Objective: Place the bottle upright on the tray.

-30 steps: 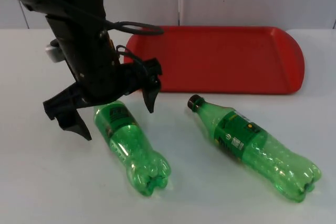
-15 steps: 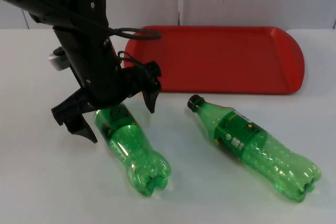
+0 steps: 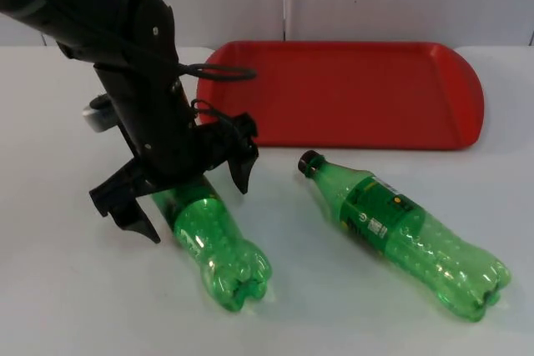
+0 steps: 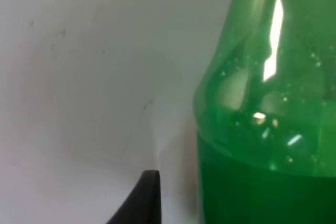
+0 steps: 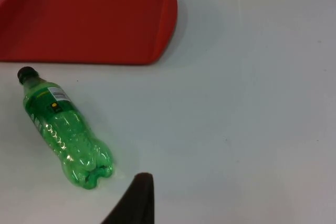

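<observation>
The left gripper (image 3: 188,193) hung spread wide over the neck end of a green plastic bottle (image 3: 215,243) that lay on its side on the white table (image 3: 67,306), one finger on each side of it and not clamped. A second green bottle (image 3: 409,235), black-capped and labelled, lay on its side to the right, just in front of the red tray (image 3: 367,93). The right arm waited aside; its gripper was open.
</observation>
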Tool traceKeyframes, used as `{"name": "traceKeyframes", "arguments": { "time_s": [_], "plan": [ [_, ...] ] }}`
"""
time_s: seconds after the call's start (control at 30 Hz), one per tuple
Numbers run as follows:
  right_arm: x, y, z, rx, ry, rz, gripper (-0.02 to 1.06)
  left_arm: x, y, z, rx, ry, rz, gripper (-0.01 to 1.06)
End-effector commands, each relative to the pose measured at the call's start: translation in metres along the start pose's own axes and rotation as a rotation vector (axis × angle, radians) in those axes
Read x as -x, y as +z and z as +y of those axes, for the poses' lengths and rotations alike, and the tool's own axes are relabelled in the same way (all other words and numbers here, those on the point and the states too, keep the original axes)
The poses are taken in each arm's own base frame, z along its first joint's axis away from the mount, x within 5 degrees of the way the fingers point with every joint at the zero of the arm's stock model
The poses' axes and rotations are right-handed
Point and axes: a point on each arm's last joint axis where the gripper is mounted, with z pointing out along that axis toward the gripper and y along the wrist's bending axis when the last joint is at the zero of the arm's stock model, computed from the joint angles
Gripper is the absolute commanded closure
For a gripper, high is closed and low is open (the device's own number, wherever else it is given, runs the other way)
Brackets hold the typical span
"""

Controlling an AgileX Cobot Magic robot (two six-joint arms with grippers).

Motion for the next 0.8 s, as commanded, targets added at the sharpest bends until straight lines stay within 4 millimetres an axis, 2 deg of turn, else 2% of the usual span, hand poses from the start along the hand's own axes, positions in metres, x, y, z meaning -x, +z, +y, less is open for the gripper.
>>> {"name": "traceKeyframes", "arguments": {
  "time_s": [0.0,0.4,0.77],
  "plan": [
    [-0.0004,0.0,0.0003,-0.001,0.008,-0.006,0.0,0.0013,-0.0006,-0.0018,-0.014,-0.017,-0.004,0.0],
    [-0.0004,0.0,0.0003,-0.001,0.008,-0.006,0.0,0.002,-0.0007,-0.0015,-0.011,0.051,-0.013,0.0],
    [-0.0004,0.0,0.0003,-0.001,0.008,-0.006,0.0,0.0036,-0.0008,-0.0036,-0.034,0.026,-0.031,0.0]
  ]
}}
